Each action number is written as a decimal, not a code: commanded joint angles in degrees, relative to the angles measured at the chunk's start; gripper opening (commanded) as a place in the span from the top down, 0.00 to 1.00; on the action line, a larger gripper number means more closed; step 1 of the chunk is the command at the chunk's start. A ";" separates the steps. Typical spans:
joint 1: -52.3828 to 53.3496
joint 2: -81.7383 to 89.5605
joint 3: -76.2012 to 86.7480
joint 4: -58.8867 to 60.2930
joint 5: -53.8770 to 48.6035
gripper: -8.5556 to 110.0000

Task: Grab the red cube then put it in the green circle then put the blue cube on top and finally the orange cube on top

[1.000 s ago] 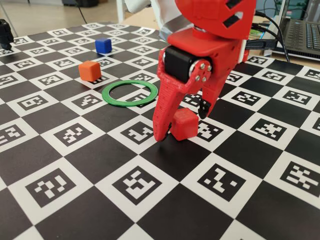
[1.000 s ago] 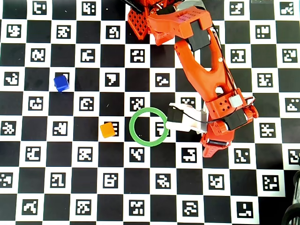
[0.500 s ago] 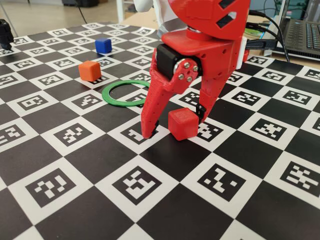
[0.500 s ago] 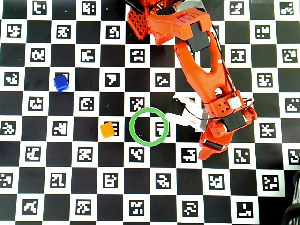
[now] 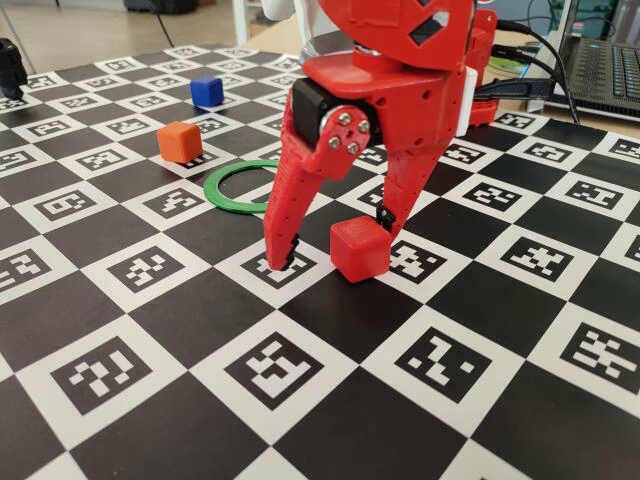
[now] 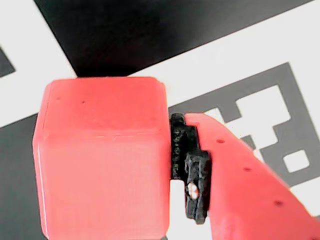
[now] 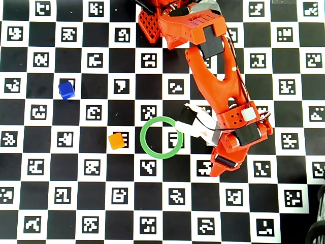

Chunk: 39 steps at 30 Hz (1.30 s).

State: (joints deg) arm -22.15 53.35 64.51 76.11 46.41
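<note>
The red cube (image 5: 358, 250) sits flat on the checkered board (image 5: 150, 380), between the fingers of my open gripper (image 5: 332, 247). One fingertip touches the cube's right side; the other stands on the board a cube-width to its left. In the wrist view the cube (image 6: 100, 160) fills the left, with the black-padded finger (image 6: 240, 185) against its right face. The green circle (image 5: 240, 186) lies empty behind and left of the gripper. The orange cube (image 5: 180, 141) and blue cube (image 5: 207, 90) lie farther back. In the overhead view the arm (image 7: 219, 165) hides the red cube, right of the ring (image 7: 161, 138).
A laptop (image 5: 605, 65) and cables (image 5: 535, 55) lie off the board's far right corner. A black object (image 5: 10, 65) stands at the far left edge. In the overhead view the orange cube (image 7: 117, 141) and blue cube (image 7: 66, 90) lie left of the ring.
The jaws have spread wider and the gripper has shifted left in the fixed view. The red cube, tilted before, now lies flat and a little farther left.
</note>
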 commanded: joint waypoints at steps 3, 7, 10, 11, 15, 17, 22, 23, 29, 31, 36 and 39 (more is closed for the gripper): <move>-0.35 3.43 -2.99 -0.97 -0.70 0.70; 0.00 3.43 -2.55 -1.49 -1.49 0.76; 0.09 3.52 -2.46 -1.76 -2.20 0.81; 0.09 3.60 -2.37 -1.76 -2.11 0.83; 1.05 5.10 -1.76 -2.46 -3.08 0.86; 1.49 6.06 -1.76 -1.93 -4.57 0.86; 3.60 10.37 -5.01 3.87 -12.66 0.86; 4.13 11.87 -5.19 4.83 -16.17 0.86; 9.49 19.69 -5.27 10.11 -30.06 0.86; 11.34 21.80 -5.54 12.57 -33.66 0.86; 16.61 26.54 -2.55 16.26 -40.25 0.86; 19.69 29.44 2.20 15.29 -42.71 0.86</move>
State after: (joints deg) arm -5.89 74.27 65.74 91.67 6.06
